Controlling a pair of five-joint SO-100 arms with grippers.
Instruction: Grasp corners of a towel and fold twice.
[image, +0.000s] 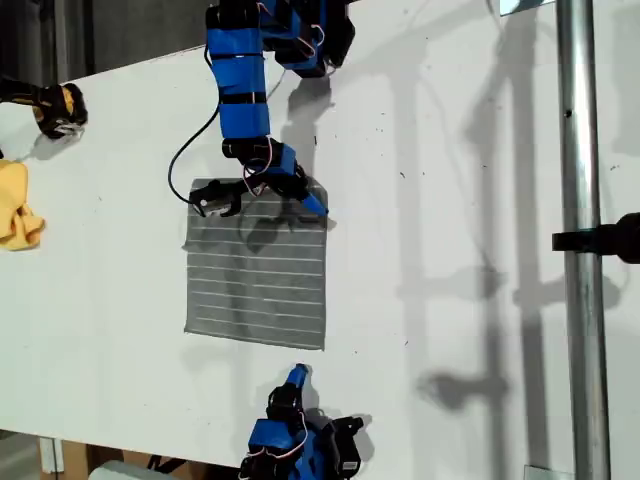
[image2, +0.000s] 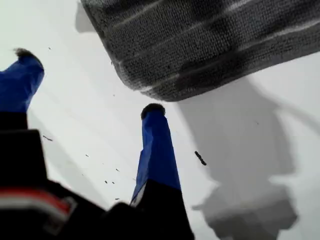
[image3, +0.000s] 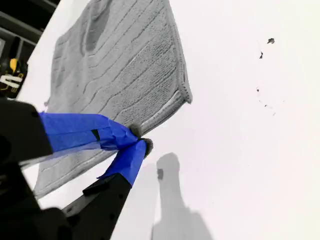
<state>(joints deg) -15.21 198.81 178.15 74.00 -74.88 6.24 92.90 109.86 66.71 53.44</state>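
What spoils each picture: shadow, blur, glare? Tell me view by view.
Exterior view: sharp, with hard arm shadows across the table and towel. First wrist view: my first hand looks soft-edged up close, with a dark shadow beside the towel. Second wrist view: the table is washed out, and my second hand casts a shadow.

Towel: grey, thin white parallel stripes. Desk: plain white, scattered dark specks. First tool: blue fingers with black tips, black body. Second tool: blue fingers, black body. Small cloth at the exterior view's left edge: yellow. Pole: silver.
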